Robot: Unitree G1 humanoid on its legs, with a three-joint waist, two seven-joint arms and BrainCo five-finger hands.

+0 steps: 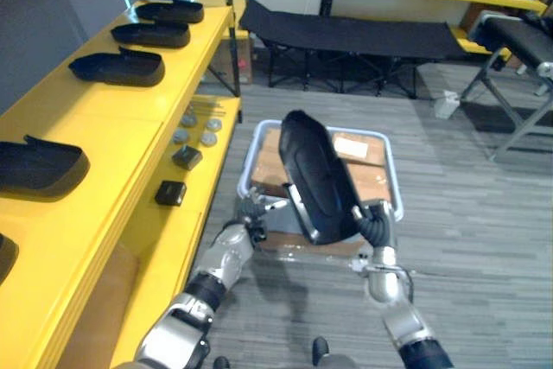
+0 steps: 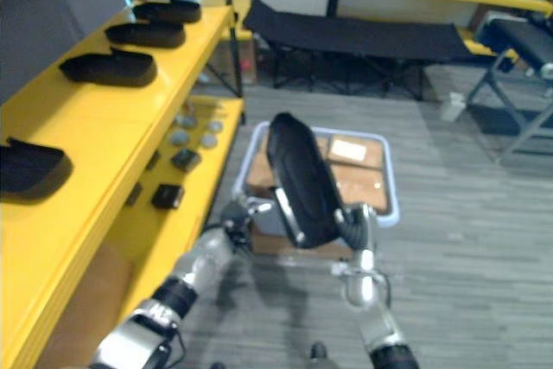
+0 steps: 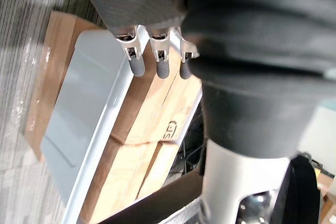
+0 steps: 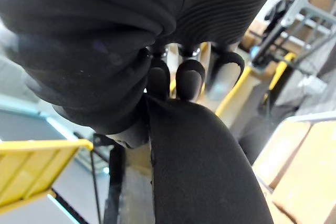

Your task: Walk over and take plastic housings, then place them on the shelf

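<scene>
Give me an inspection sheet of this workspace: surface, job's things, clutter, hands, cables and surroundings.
Surface: yellow shelf on the robot's left, with bare stretches on its top tier.
Job's things: one black plastic housing held up on end; other housings lie in a row on the shelf top.
Clutter: grey discs and small black blocks on the lower tier; cardboard boxes in the white bin.
Hands: right hand curled on the held housing's lower end; left hand beside it, fingers straight.
Cables: nothing seen.
Surroundings: black cot at the back, grey floor.
</scene>
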